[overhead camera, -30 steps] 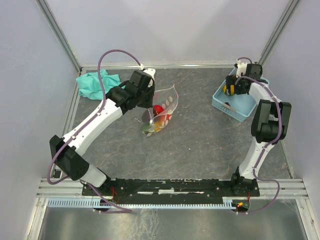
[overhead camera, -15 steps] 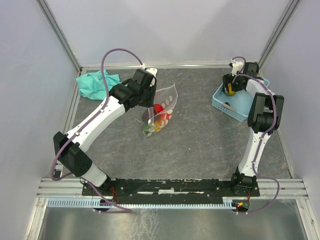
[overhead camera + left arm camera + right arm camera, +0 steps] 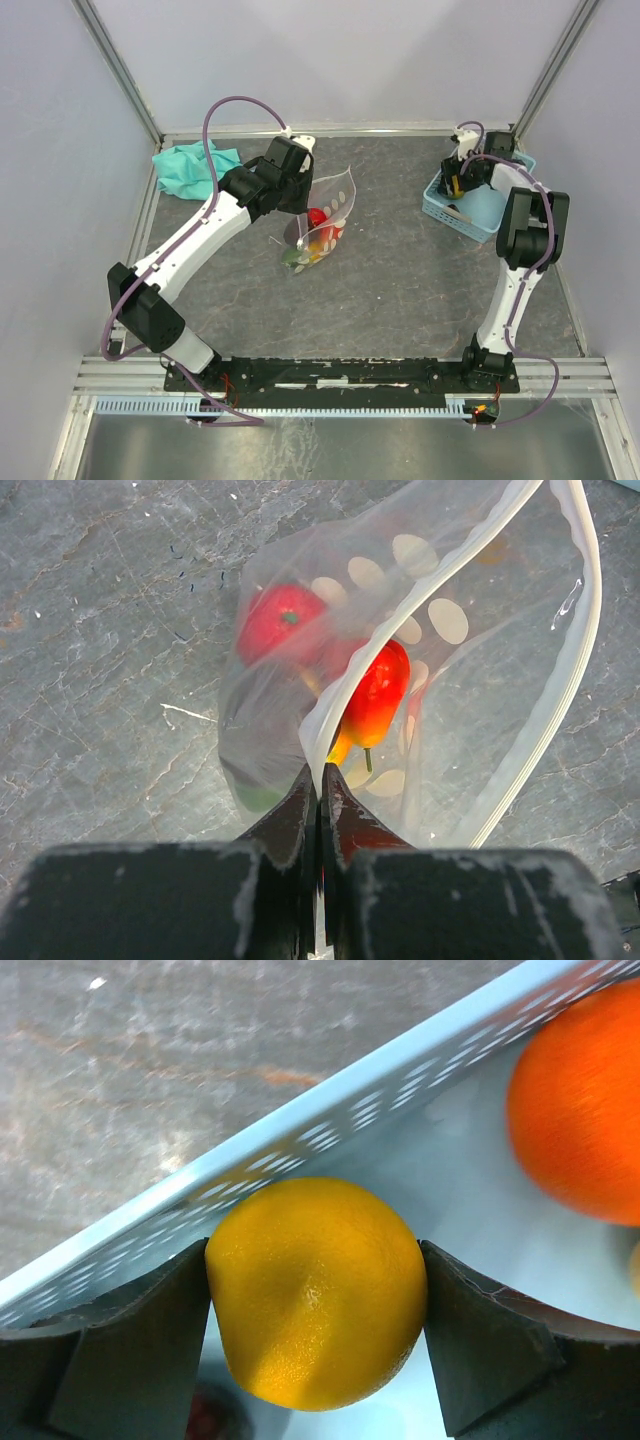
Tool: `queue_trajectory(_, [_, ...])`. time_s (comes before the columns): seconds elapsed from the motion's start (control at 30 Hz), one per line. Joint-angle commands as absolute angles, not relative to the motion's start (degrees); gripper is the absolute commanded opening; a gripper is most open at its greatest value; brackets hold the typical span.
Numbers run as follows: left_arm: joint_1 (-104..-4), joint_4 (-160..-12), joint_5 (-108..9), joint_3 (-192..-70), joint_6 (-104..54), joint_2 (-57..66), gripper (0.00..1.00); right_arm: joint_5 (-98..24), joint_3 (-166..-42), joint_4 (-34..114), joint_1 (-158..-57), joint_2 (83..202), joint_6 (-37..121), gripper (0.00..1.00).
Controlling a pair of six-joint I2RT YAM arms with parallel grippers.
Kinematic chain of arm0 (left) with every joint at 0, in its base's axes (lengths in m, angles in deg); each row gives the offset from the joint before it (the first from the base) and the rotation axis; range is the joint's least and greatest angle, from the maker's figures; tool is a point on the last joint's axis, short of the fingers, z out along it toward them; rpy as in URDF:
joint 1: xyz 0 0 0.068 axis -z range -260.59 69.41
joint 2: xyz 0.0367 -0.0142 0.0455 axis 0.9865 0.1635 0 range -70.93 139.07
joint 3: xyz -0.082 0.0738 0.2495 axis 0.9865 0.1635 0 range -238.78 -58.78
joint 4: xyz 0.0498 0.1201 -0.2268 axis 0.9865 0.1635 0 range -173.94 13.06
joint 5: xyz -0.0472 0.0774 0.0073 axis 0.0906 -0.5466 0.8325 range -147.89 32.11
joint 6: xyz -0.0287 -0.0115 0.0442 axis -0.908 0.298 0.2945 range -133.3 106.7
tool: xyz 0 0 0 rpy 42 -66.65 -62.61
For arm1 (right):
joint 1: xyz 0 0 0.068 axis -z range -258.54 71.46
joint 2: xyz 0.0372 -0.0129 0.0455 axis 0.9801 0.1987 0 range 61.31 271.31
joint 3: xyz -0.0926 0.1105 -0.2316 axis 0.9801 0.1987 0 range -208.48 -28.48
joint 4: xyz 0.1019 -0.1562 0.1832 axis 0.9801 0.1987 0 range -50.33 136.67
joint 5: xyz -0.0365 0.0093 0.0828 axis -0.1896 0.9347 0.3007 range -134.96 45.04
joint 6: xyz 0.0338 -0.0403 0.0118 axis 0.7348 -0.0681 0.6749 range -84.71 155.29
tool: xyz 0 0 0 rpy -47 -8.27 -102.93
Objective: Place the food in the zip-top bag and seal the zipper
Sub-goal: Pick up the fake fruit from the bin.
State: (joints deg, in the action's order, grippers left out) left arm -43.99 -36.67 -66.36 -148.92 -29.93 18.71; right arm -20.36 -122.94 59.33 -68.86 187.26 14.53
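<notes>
- Food already bagged: a red fruit (image 3: 278, 620) and a red-orange fruit (image 3: 378, 688) lie inside the zip-top bag (image 3: 470, 630), clear with white dots, mid-surface toward the far left.
- Its zipper (image 3: 578, 670) gapes unsealed; the left tool (image 3: 320, 780) is pinched tight on the bag's near mouth edge.
- At the far right corner, the yellow fruit (image 3: 315, 1300) sits in the light-blue basket (image 3: 400, 1110), the right tool (image 3: 315, 1250) gripping both its sides; an orange fruit (image 3: 580, 1100) lies nearby.
- A teal cloth (image 3: 185, 165) lies at the far left corner.
- The surface (image 3: 400, 290) is dark grey and stone-patterned, with pale walls around.
</notes>
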Motion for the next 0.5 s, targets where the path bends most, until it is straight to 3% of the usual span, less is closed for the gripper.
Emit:
queue_trajectory(0.0, [-44.29,-38.85,-65.1,-150.1,-27.88,17.91,0.03,-17.66,-117.85,59.97,-70.34,179.0,14.18,0.62])
queue_trajectory(0.47, [-44.29,-39.46,-62.81,-148.5,-25.81,16.44,0.03,-26.78,-103.83,54.97,-72.61,160.53,23.71,0.61])
